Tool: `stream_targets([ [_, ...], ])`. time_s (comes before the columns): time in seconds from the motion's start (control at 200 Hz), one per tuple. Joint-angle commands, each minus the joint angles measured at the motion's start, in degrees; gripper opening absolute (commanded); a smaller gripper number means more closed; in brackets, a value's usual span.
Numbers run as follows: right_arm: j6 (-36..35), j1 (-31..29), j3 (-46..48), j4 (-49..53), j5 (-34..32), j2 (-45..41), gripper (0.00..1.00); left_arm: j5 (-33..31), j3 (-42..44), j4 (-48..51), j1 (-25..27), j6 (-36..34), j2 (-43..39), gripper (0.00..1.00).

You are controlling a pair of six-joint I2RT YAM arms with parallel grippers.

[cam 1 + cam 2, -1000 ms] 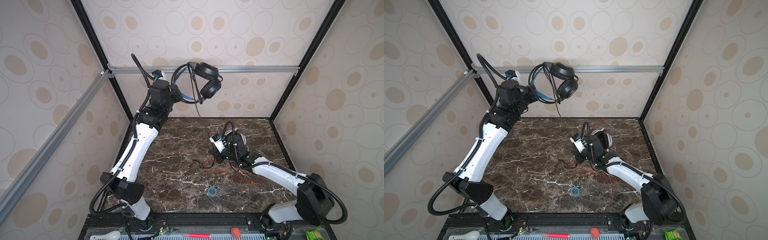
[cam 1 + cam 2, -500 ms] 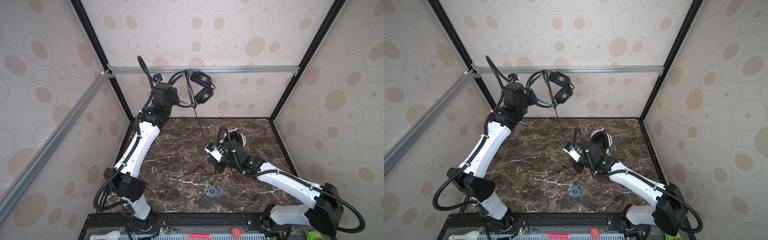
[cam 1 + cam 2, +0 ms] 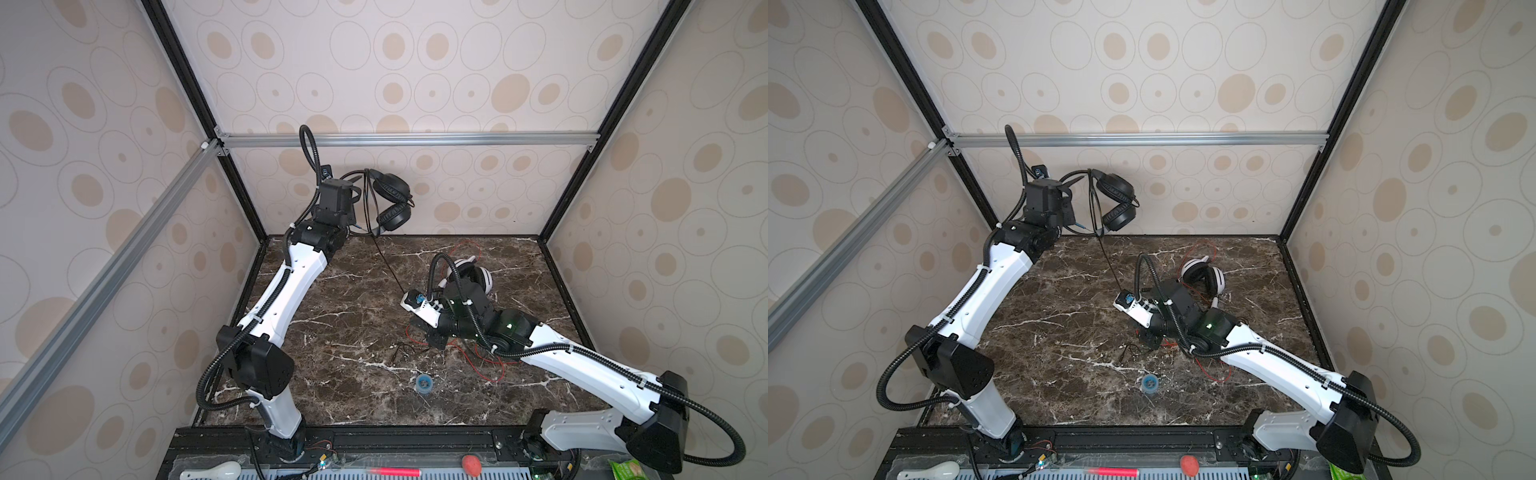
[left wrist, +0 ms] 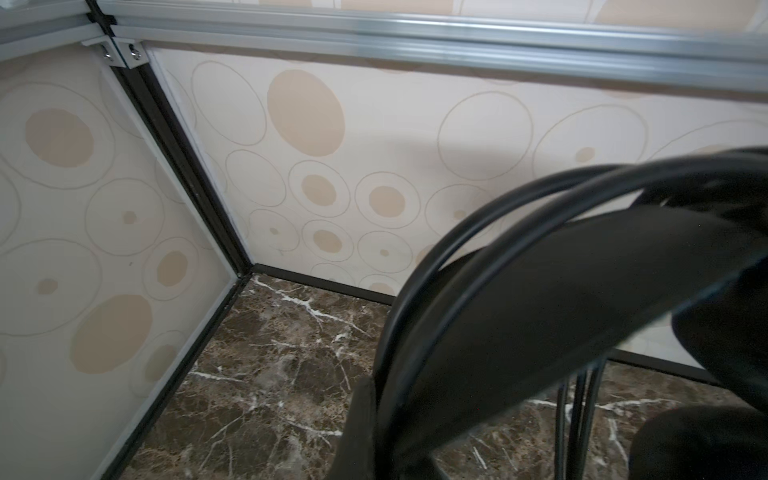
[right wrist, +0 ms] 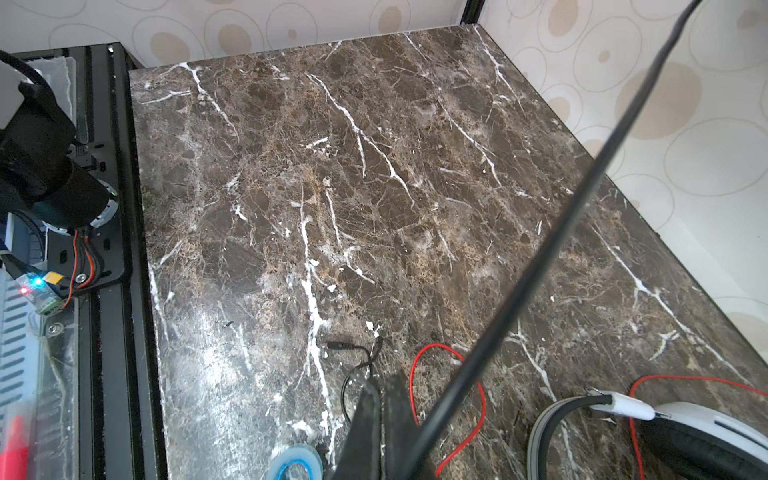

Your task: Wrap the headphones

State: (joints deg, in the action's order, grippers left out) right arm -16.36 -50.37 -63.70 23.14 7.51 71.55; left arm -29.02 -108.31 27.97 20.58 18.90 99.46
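I see the raised headphones [image 3: 390, 203] hanging at rear left, above the tabletop [image 3: 332, 332], close to the back wall. Their cord [image 3: 388, 266] slants down to mid-table. The second headphones [image 3: 484, 280] lie rear right on the tabletop, and a tape roll [image 3: 424, 382] sits front centre.
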Motion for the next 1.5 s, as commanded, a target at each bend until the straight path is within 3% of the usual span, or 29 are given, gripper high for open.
stream_targets([
  [0.0,-3.27,-0.62,-3.59,2.93,0.09,0.76,0.0,-5.95,-1.24,-0.62,0.97,-2.53,0.07,0.0],
  [0.105,-6.61,-0.6,-8.22,4.72,-0.55,2.03,0.0,-6.8,0.52,-0.66,2.76,-5.98,-0.52,0.0],
  [0.36,-16.33,0.1,-21.6,9.28,-5.52,7.87,0.0,0.54,2.71,5.07,6.1,-13.69,-1.44,0.0],
  [0.675,-17.99,9.24,-35.11,10.97,-5.18,14.4,0.0,7.94,14.42,5.78,6.85,-17.46,-8.19,0.0],
  [0.875,-19.66,12.87,-39.71,11.29,-7.33,17.59,0.0,16.14,19.7,3.64,7.58,-19.84,-12.53,0.0],
  [1.18,-16.3,18.76,-43.14,9.81,-7.21,21.06,0.05,27.4,22.6,3.05,8.85,-21.86,-17.27,0.0],
  [1.495,-6.76,25.03,-42.84,6.81,-2.59,23.53,0.09,34.06,21.23,3.55,10.79,-21.61,-19.36,0.0],
])
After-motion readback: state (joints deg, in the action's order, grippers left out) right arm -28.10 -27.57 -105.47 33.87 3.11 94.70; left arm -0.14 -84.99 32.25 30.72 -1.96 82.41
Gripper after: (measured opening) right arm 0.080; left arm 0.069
